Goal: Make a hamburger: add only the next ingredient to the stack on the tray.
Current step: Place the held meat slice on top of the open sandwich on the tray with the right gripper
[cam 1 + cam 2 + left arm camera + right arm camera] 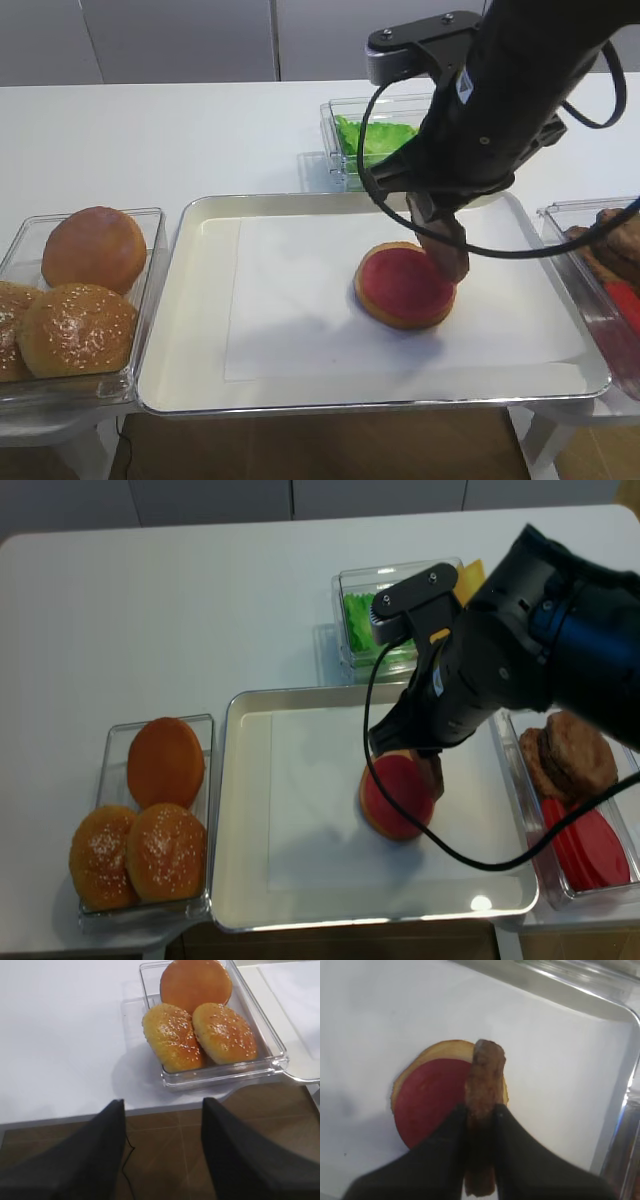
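The table (150, 140) fills the upper part of the high view, and the tray (190, 330) takes the middle of the frame, its white paper sheet (300, 300) bare around the stack. The stack (400, 288), a bun base with a red top face, sits right of centre on that sheet. The right pincer (481, 1110) is clamped on the meat patty (485, 1075), which it holds on edge, hanging over the right rim of the bun base in the wrist view. In the high views the patty's lower edge is near the far right side of the red face; whether it touches is hard to tell.

The main risk, as I judge it, is the patty's upright pose: released like this, it could tip either way, and a fall to the right would drop it on the paper rather than on the bun. It is also off centre, so even a good fall may leave it overhanging. A low sideways sweep could push the base across the slick sheet.

The left pincer (160, 1150) hangs wide apart and empty over the table edge at the lower left, near the bin of buns (200, 1025). Spare patties (570, 755) lie in the bin at the right edge.
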You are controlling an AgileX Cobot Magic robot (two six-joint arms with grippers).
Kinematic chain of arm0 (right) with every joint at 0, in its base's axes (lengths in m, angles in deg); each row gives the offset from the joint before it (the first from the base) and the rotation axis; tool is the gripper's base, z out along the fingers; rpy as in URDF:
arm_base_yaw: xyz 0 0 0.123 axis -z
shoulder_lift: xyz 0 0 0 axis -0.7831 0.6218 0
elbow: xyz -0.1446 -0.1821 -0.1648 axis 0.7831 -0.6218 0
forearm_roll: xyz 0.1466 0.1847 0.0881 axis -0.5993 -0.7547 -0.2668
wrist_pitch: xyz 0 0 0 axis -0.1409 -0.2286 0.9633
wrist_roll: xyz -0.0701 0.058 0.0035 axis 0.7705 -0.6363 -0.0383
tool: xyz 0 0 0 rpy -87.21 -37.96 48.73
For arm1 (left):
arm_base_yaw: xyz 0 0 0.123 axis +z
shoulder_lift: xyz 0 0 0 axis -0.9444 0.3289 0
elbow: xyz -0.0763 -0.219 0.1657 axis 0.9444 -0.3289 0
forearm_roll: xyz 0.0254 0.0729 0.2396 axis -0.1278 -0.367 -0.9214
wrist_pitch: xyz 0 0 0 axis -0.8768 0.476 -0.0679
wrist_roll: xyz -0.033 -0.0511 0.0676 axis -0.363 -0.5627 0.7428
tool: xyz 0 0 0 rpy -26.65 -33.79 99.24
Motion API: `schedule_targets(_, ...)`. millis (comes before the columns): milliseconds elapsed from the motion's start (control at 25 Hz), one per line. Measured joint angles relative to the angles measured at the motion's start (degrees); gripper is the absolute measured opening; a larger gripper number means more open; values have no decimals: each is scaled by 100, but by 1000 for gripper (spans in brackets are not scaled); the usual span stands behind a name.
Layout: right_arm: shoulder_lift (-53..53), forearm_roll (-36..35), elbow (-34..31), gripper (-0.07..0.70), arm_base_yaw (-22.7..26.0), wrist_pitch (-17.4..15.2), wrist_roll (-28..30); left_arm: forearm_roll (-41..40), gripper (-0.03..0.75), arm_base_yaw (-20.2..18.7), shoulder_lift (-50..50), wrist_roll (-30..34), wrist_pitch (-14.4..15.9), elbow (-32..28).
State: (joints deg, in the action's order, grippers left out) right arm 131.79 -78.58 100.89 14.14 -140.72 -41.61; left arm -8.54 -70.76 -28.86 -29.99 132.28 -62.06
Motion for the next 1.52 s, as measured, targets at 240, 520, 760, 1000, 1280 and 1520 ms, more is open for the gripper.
schedule_targets(240,35,166,76,112,0,-130,-10,0,370,0,0,0,0,0)
schedule_targets(520,153,-10,76,112,0,-95,-10,0,370,0,0,0,0,0)
schedule_targets(760,153,-36,76,112,0,-73,-10,0,370,0,0,0,0,0)
schedule_targets(1000,153,-50,76,112,0,-70,-19,0,370,0,0,0,0,0)
schedule_targets(1280,153,-50,76,112,0,-70,-19,0,370,0,0,0,0,0)
schedule_targets(1520,42,-50,76,112,0,-70,-19,0,370,0,0,0,0,0)
